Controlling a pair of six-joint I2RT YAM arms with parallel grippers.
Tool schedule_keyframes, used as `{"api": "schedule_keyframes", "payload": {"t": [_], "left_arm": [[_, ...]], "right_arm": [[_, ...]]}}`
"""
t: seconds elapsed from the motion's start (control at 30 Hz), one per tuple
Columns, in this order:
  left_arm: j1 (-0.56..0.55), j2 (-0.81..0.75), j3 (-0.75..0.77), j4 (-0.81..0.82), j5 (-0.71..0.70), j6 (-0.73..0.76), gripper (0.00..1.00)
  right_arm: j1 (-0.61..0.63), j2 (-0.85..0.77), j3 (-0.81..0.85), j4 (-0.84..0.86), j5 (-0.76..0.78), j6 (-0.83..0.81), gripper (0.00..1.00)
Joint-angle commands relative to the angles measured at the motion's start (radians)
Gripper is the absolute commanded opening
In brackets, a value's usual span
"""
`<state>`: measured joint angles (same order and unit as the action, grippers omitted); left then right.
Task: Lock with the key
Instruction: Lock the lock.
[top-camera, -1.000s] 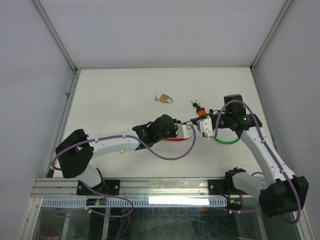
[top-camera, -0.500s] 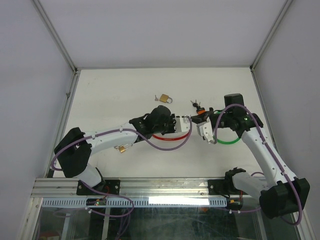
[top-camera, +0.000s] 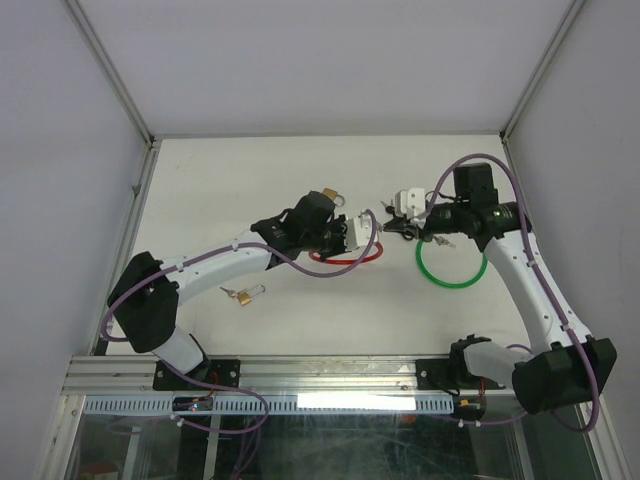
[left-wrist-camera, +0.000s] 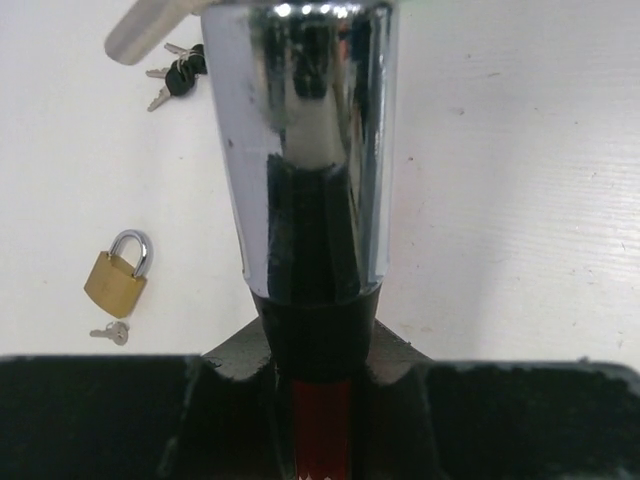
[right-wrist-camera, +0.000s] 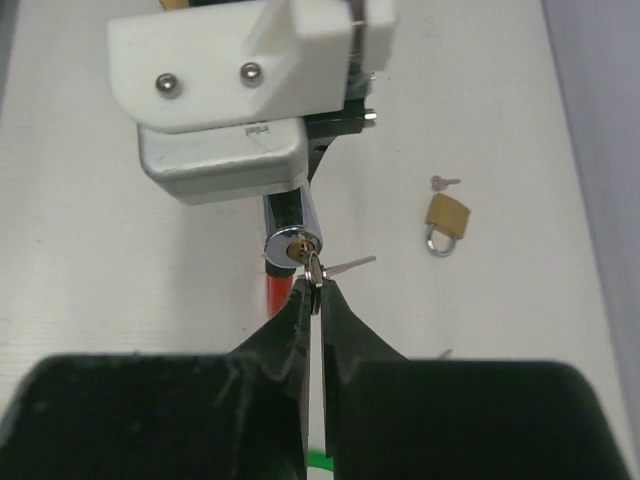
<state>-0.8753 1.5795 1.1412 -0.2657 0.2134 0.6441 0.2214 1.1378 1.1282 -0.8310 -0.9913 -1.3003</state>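
Pinched flat together, the two dark fingers of the right gripper (right-wrist-camera: 312, 290) hold the head of the key (right-wrist-camera: 314, 268). The key meets the brass keyway in the end face of the lock cylinder (right-wrist-camera: 291, 243). The fingers cover most of the key, so how far its blade sits in the keyway cannot be told. A second thin blade (right-wrist-camera: 350, 264) sticks out sideways from the same spot, and its attachment is hidden. The left gripper (top-camera: 358, 232) is closed narrowly around the chrome body of the cylinder and holds it above the table (top-camera: 230, 170), lower than the right gripper. In the left wrist view the cylinder fills the middle of the frame and its far end is cut off at the top, so the key cannot be seen there. A blurred grey shape at that view's upper left cannot be identified. The red cable (top-camera: 345, 258) loops below the left gripper, and part of it is hidden by the arm. A green cable ring (top-camera: 452, 266) lies under the right arm. A brass padlock (right-wrist-camera: 447, 213) lies shut on the table with a small key (right-wrist-camera: 443, 182) just beside it. A bunch of keys (left-wrist-camera: 180, 72) lies farther off. Near the left forearm a small brass object (top-camera: 245, 294) is too small to make out.
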Motion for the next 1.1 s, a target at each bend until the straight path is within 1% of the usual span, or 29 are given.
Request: {"api": "schedule_keyframes", "payload": {"t": [0.0, 0.07, 0.2, 0.27, 0.33, 0.37, 0.53, 0.6, 0.7, 0.83, 0.9, 0.97, 1.0, 1.07], "left_arm": [[0.029, -0.027, 0.024, -0.139, 0.032, -0.025, 0.00], [0.036, -0.036, 0.028, -0.144, 0.059, -0.033, 0.00], [0.056, -0.044, 0.039, -0.175, 0.131, -0.045, 0.00], [0.070, -0.045, 0.045, -0.197, 0.186, -0.053, 0.00], [0.087, -0.043, 0.053, -0.218, 0.264, -0.061, 0.00], [0.096, -0.043, 0.057, -0.229, 0.302, -0.066, 0.00], [0.138, -0.035, 0.080, -0.287, 0.534, -0.089, 0.00], [0.146, -0.036, 0.082, -0.304, 0.584, -0.091, 0.00], [0.148, -0.047, 0.071, -0.306, 0.556, -0.094, 0.00], [0.148, -0.077, 0.033, -0.271, 0.429, -0.113, 0.00], [0.148, -0.105, 0.005, -0.243, 0.415, -0.115, 0.00], [0.148, -0.127, -0.012, -0.212, 0.417, -0.121, 0.00], [0.148, -0.134, -0.018, -0.207, 0.416, -0.119, 0.00], [0.148, -0.141, -0.022, -0.202, 0.417, -0.118, 0.00]], "right_arm": [[-0.027, 0.048, 0.107, -0.004, -0.059, 0.328, 0.00], [-0.020, 0.046, 0.099, -0.018, -0.064, 0.314, 0.00], [-0.014, -0.032, 0.025, 0.008, -0.028, 0.141, 0.00], [-0.014, -0.088, -0.020, 0.060, 0.000, 0.056, 0.00], [-0.014, -0.135, -0.050, 0.132, 0.027, 0.061, 0.00], [-0.016, -0.146, -0.048, 0.141, 0.032, 0.060, 0.00], [-0.016, -0.122, 0.017, 0.099, 0.010, 0.074, 0.00], [-0.016, -0.111, 0.029, 0.093, 0.002, 0.114, 0.00], [-0.016, -0.075, 0.066, 0.069, -0.029, 0.199, 0.00], [-0.017, -0.023, 0.105, 0.037, -0.052, 0.301, 0.00], [-0.017, -0.019, 0.097, 0.049, -0.064, 0.331, 0.00], [-0.017, -0.025, 0.075, 0.092, -0.111, 0.369, 0.00], [-0.017, -0.031, 0.059, 0.113, -0.147, 0.383, 0.07], [-0.013, -0.047, 0.012, 0.178, -0.226, 0.425, 0.33]]}}
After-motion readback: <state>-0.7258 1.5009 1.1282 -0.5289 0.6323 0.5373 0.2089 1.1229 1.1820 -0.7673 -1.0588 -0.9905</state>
